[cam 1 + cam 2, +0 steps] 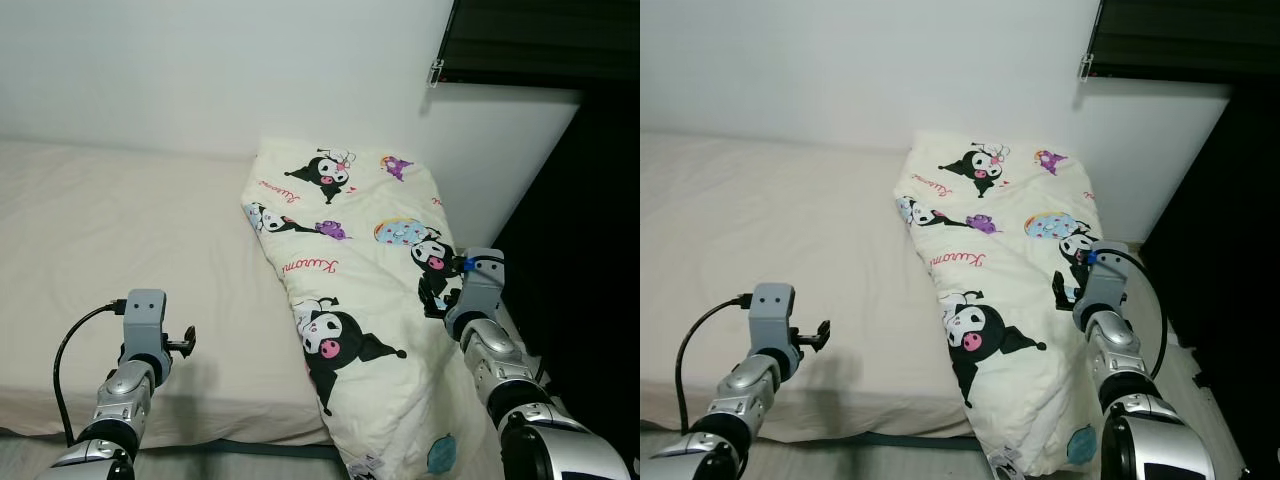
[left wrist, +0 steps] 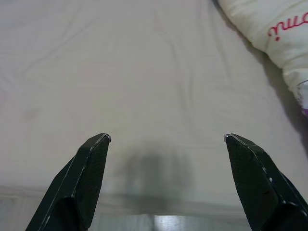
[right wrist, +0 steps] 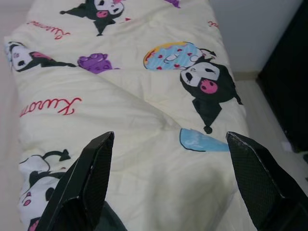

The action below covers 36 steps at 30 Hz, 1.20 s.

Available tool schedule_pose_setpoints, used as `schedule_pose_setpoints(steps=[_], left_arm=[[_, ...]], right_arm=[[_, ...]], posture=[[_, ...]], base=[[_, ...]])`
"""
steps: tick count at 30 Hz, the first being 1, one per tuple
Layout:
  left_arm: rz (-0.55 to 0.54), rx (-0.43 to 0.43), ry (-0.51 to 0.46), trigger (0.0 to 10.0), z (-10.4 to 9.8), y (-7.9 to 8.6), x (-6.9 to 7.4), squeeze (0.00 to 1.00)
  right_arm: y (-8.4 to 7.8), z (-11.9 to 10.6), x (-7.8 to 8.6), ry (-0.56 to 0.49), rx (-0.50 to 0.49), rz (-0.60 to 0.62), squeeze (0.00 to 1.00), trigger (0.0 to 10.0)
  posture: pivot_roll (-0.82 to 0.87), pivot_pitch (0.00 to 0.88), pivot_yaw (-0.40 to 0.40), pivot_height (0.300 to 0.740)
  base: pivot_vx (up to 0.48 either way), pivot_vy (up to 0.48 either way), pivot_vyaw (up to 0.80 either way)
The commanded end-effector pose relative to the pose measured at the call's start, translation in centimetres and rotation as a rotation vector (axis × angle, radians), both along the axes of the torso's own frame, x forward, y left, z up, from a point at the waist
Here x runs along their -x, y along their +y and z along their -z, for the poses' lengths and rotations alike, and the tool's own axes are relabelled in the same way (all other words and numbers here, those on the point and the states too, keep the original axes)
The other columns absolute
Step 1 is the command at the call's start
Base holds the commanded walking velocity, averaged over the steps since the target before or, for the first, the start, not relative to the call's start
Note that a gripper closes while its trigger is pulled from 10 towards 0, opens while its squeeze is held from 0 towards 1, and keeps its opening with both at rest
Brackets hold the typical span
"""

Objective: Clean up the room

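1. One bed (image 1: 120,260), just a plain cream sheet on it.
2. One quilt (image 1: 350,290), the cartoon-print one, folded long and lying on the bed's right side.
3. Two claws: left claw (image 2: 166,139) and right claw (image 3: 168,137), two black fingers each, both spread wide.
4. One black cable (image 1: 70,350) looping off the left arm.

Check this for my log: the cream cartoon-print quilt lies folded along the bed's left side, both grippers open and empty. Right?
Wrong side: the cream cartoon-print quilt lies along the bed's right side, as the left eye view shows. The left gripper and right gripper are open and empty.
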<state>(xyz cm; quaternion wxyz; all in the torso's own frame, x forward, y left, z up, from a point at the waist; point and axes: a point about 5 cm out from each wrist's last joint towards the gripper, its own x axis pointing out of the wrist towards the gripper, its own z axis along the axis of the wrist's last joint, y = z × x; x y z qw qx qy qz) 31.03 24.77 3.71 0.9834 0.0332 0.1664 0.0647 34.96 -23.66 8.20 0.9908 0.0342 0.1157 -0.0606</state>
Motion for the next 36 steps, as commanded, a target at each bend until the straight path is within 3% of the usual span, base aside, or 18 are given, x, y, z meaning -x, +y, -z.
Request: schedule_pose_setpoints(steps=[1,10,24,27,36], left_arm=[[-0.004,-0.01,-0.012,10.0,-0.1,0.5,0.2,0.0],[-0.002,-0.038,-0.094,10.0,-1.8,1.0,-0.7,0.0],[0.01,-0.059,-0.117,10.0,-2.5,1.1,-1.1,0.0],[0.019,-0.065,-0.113,10.0,-2.4,0.9,-1.0,0.0],[0.024,-0.069,-0.115,10.0,-2.4,0.9,-1.0,0.0]], right_arm=[[-1.2,0.3,0.4,0.021,-0.048,0.057,0.0,10.0],[-2.4,1.4,1.5,0.019,-0.235,0.134,0.0,10.0],[-3.8,2.2,2.6,0.029,-0.278,0.206,0.0,10.0],[-5.2,1.7,2.9,0.003,-0.294,0.24,0.0,10.0],[-5.5,0.9,2.6,-0.068,-0.351,0.215,0.0,10.0]], posture=[[-0.13,0.062,-0.044,0.69],[-0.13,0.067,-0.039,0.655],[-0.13,0.07,-0.03,0.61],[-0.13,0.074,-0.026,0.59],[-0.11,0.077,-0.021,0.565]], base=[[0.0,0.0,0.0],[0.0,0.0,0.0],[0.0,0.0,0.0],[0.0,0.0,0.0],[0.0,0.0,0.0]])
